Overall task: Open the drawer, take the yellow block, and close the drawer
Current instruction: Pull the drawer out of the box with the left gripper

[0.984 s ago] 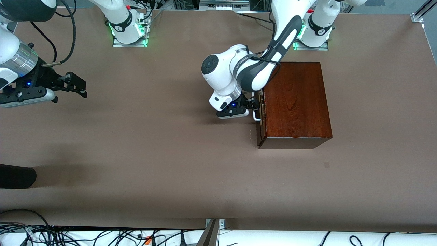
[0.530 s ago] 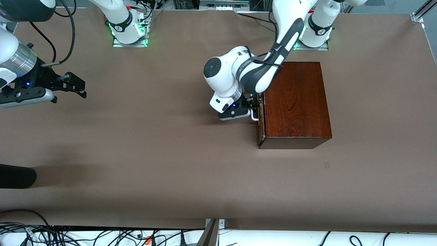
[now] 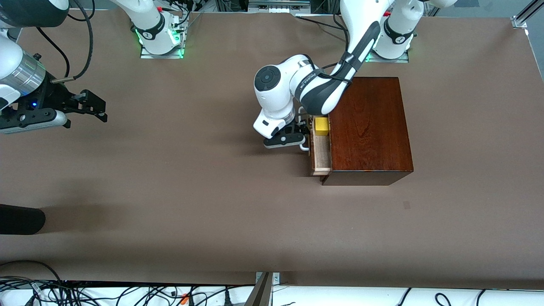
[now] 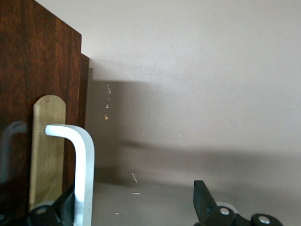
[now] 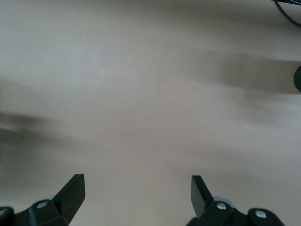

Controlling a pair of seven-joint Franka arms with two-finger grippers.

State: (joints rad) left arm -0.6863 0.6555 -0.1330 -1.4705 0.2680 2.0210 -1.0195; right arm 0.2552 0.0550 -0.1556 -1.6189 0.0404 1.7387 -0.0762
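The dark mahogany box (image 3: 369, 127) stands toward the left arm's end of the table. Its drawer (image 3: 321, 155) is pulled partway out, showing the pale wood tray. A yellow block (image 3: 321, 126) sits in the tray at the end nearer the robot bases. My left gripper (image 3: 302, 130) is in front of the drawer, open, and the white handle (image 4: 84, 174) lies just inside one finger (image 4: 63, 207). The other finger (image 4: 202, 197) stands well apart over bare table. My right gripper (image 3: 95, 106) waits open over the right arm's end, with nothing between its fingers (image 5: 73, 190).
A dark rounded object (image 3: 21, 219) pokes in at the table's edge at the right arm's end. Cables (image 3: 85, 293) run along the edge nearest the front camera. A small mark (image 3: 406, 205) lies on the brown table nearer the camera than the box.
The drawer has slid out of the box toward the right arm's end, with my left gripper moving along at the handle. The yellow block has come into view. The right arm has not moved.
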